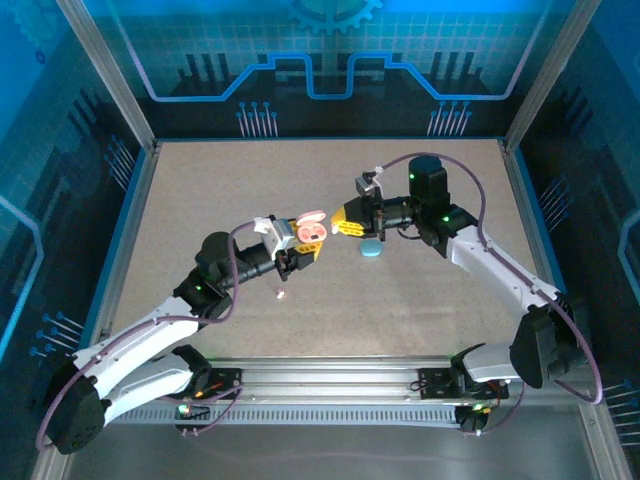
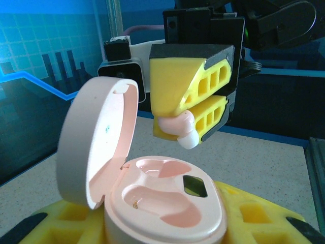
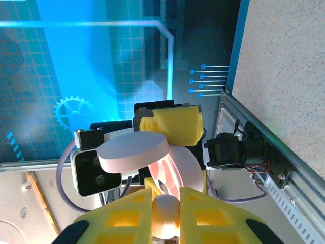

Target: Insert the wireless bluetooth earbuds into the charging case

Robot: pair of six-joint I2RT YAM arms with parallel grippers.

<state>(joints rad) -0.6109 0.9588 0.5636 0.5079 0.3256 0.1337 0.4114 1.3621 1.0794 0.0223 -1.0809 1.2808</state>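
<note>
So, nothing is seated yet: the left gripper [image 1: 303,247] clamps the pink charging case [image 2: 167,223] by its base above the middle of the table [image 1: 200,200], lid [image 2: 96,142] swung up, both moulded wells [image 2: 152,197] showing empty. The right gripper [image 1: 347,229] pinches one pale pink earbud [image 2: 179,127] just above the case, apart from it, so lowering it into a well looks like the step in hand. A tiny pale piece [image 1: 281,293], likely another earbud, lies on the table nearer the near edge.
</note>
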